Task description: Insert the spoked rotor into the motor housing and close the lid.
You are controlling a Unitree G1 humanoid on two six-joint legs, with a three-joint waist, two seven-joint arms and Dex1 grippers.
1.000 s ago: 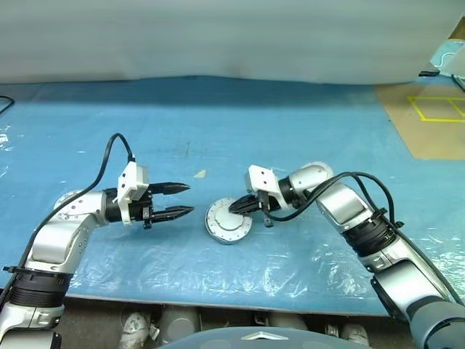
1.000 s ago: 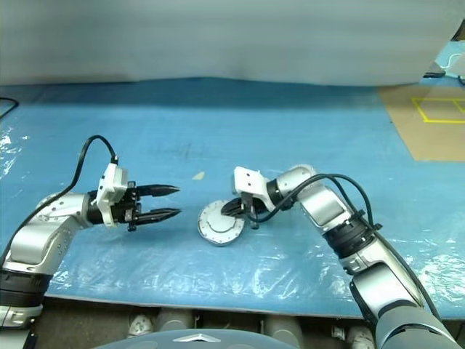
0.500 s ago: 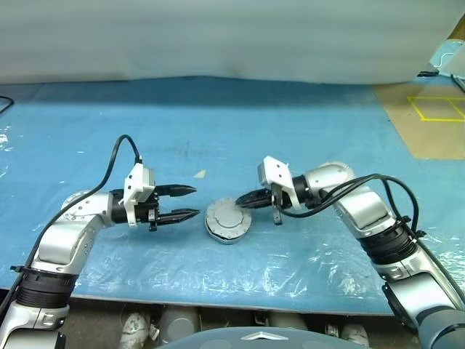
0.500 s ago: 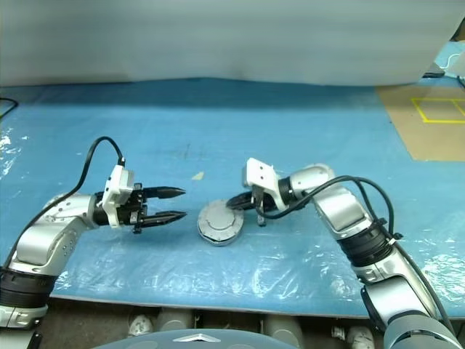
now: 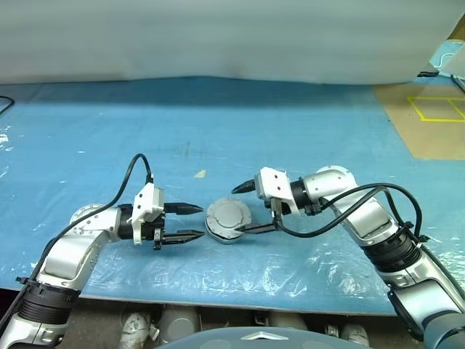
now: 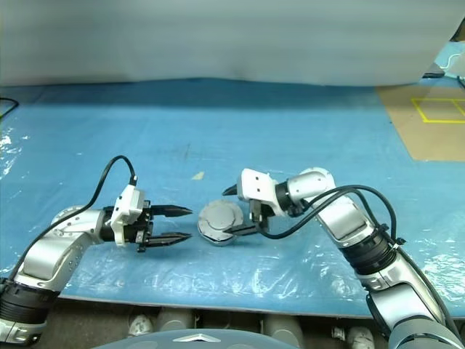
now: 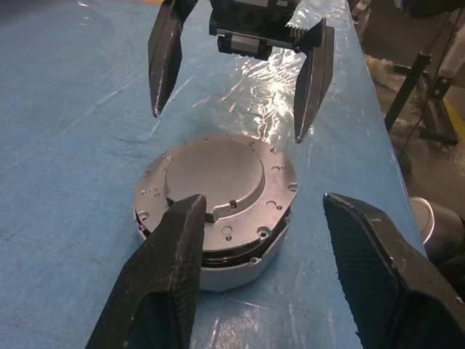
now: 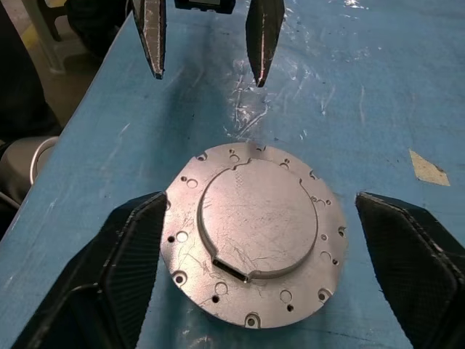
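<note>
Head views: motor housing (image 5: 228,220) flat on blue table cover (image 5: 218,131), grey plate face up. Left gripper (image 5: 190,222) just left of housing, fingers parted, empty. Right gripper (image 5: 245,209) just right of housing, fingers spread wide, clear of it.

Left wrist view: housing ahead of own fingertips, off to the left, not touched.

Right wrist view: housing (image 8: 254,233) between wide-spread fingers (image 8: 109,269), untouched.
</note>
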